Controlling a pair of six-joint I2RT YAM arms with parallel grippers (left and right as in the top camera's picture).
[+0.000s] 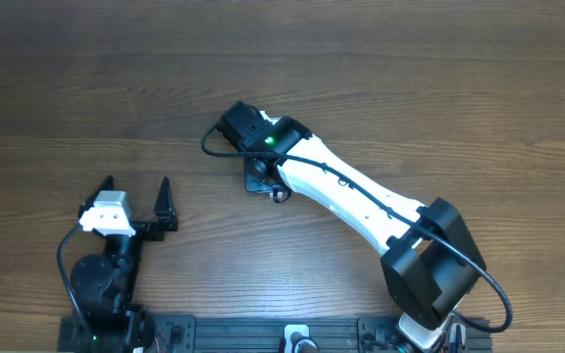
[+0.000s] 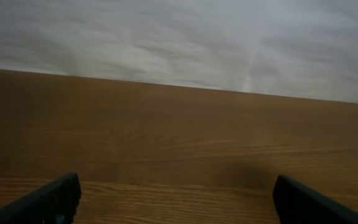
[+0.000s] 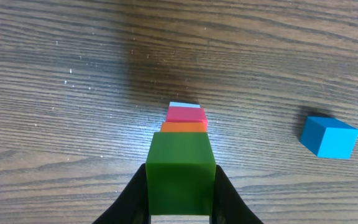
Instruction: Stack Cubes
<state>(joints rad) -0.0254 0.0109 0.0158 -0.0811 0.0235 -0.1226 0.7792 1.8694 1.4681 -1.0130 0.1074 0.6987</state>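
Our right gripper [image 3: 180,182] squeezes a green cube [image 3: 180,168] between its two black fingers, one finger on each side of it. We see the green cube right over a small tower of cubes. Next under it is an orange cube [image 3: 184,127], then a red cube [image 3: 186,114], and a thin strip of a pale blue cube [image 3: 184,104] peeks out at the bottom. We cannot tell if the green cube touches the orange one or hangs just above it. A blue cube [image 3: 329,137] sits alone on the table, well apart from the tower. From above, our white right arm [image 1: 351,191] reaches from the bottom right corner up to the middle of the brown wooden table [image 1: 439,78]. Our left gripper [image 1: 135,182] waits low down on the left side, near its base, with its fingers [image 2: 55,199] spread wide over the wood, far from all the cubes.
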